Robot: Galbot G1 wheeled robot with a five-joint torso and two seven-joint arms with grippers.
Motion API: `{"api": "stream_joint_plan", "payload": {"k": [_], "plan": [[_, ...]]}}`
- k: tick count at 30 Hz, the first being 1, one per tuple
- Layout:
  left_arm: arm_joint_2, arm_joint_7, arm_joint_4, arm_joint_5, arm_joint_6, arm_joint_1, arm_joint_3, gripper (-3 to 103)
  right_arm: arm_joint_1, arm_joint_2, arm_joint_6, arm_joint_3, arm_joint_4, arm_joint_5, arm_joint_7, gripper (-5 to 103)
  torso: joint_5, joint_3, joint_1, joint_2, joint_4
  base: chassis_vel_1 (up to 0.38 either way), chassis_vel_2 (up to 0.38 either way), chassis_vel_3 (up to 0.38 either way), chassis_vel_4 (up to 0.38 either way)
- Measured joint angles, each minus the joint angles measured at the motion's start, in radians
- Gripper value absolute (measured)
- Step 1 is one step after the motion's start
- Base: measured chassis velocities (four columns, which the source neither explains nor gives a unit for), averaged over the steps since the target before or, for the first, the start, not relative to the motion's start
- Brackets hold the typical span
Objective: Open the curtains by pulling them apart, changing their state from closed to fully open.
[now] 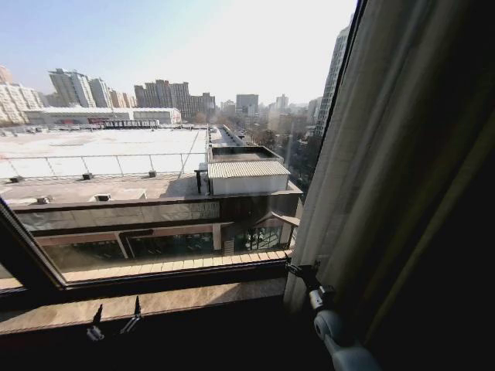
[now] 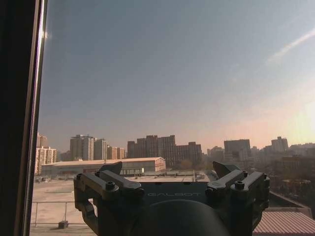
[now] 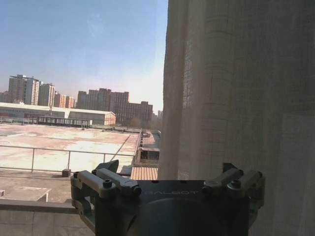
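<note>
Right curtain panel (image 1: 394,154) hanging bunched at the window's right edge, glass beside it showing rooftops. Right gripper (image 3: 167,174) marked "GALBOT" sitting just before the sheer curtain's inner edge, jaws spread wide, gripping nothing. Left gripper (image 2: 172,172), also "GALBOT", jaws apart, apparently empty, facing glass.

The curtain (image 1: 402,154) is being seen gathered at the right side of the window (image 1: 155,116), with the glass to its left lying uncovered. The right gripper (image 1: 303,270) is being held at the curtain's left edge, just above the window sill (image 1: 139,305). The left gripper (image 1: 116,317) is being held low at the sill, well apart to the left, before bare glass.
</note>
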Motion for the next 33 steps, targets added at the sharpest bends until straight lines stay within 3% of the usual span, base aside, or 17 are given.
{"api": "stream_joint_plan", "payload": {"k": [10, 14, 17, 21, 26, 30, 32, 33], "plan": [[0.000, 0.000, 0.000, 0.000, 0.000, -0.001, 0.000, 100, 0.068, 0.016, 0.009, -0.003, -0.076, -0.020, -0.026, 101, 0.0003, 0.001, 0.003, -0.001, 0.0003, 0.003, -0.002, 0.008, 0.006], [0.000, 0.000, 0.000, 0.000, 0.000, -0.001, 0.000, 100, 0.079, 0.023, 0.022, -0.006, -0.089, -0.021, -0.040, 86, 0.0002, 0.001, 0.002, -0.001, 0.0001, 0.000, 0.000, 0.000, 0.000], [0.000, 0.000, 0.000, 0.000, 0.000, 0.000, 0.000, 100, 0.079, 0.025, 0.027, -0.007, -0.090, -0.021, -0.047, 80, -0.0001, 0.001, 0.001, -0.001, 0.0001, 0.000, 0.000, 0.000, 0.000], [0.000, -0.001, 0.000, 0.000, 0.000, 0.000, 0.000, 100, 0.069, 0.028, 0.033, -0.007, -0.083, -0.021, -0.051, 58, 0.0000, 0.001, 0.002, -0.001, 0.0001, 0.000, 0.000, 0.000, 0.000], [0.000, -0.001, 0.000, 0.000, 0.000, 0.000, 0.000, 100, 0.061, 0.028, 0.047, -0.005, -0.082, -0.019, -0.052, 48, 0.0003, 0.001, 0.002, -0.001, 0.0000, 0.000, 0.000, 0.000, 0.000], [0.000, -0.001, 0.000, 0.000, 0.000, 0.000, 0.000, 100, 0.058, 0.028, 0.065, -0.002, -0.081, 0.004, -0.071, 27, 0.0001, 0.001, 0.002, -0.001, 0.0000, 0.000, 0.000, 0.000, 0.000], [0.000, -0.001, 0.000, 0.000, 0.000, 0.000, 0.000, 100, 0.059, 0.029, 0.067, -0.002, -0.077, 0.021, -0.076, 27, 0.0001, 0.001, 0.002, -0.001, 0.0001, 0.000, 0.000, 0.000, 0.000], [0.000, -0.001, 0.000, 0.000, 0.000, 0.000, 0.000, 100, 0.061, 0.030, 0.069, -0.003, -0.074, 0.030, -0.084, 21, 0.0001, 0.001, 0.002, -0.001, 0.0001, 0.000, 0.000, 0.000, 0.000]]}}
